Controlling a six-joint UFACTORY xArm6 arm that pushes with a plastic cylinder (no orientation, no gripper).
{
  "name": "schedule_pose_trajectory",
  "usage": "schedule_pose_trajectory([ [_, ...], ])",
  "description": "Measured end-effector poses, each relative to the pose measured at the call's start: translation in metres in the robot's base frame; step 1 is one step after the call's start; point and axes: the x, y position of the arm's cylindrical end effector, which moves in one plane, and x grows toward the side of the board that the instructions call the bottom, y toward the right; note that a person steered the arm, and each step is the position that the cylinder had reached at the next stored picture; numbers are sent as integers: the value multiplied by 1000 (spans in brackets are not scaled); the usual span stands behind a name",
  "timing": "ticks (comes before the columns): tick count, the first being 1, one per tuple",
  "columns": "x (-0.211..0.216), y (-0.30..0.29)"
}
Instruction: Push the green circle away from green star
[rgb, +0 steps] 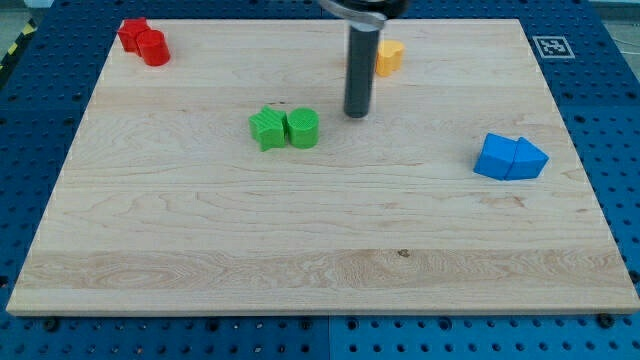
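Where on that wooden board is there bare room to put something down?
The whole lower half of the board is bare, below the green pair and blue blocks. The left side is free too, below the red blocks. It is crowded around the green star and green circle, which touch, with my tip just to their right, below the yellow block.

No legible text; only a black-and-white fiducial marker (549, 45) at the board's (300, 250) top-right corner

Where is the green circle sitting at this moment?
The green circle sits left of the board's centre, in its upper half, touching the green star on its left; my tip stands just to its upper right, apart.
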Motion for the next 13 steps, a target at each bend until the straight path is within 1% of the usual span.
schedule_pose_trajectory([
  [1,4,-41],
  [2,21,-65],
  [4,26,-65],
  [5,26,-47],
  [6,26,-12],
  [7,35,18],
  [9,121,25],
  [10,140,25],
  [11,127,20],
  [12,108,-3],
  [13,92,-45],
])
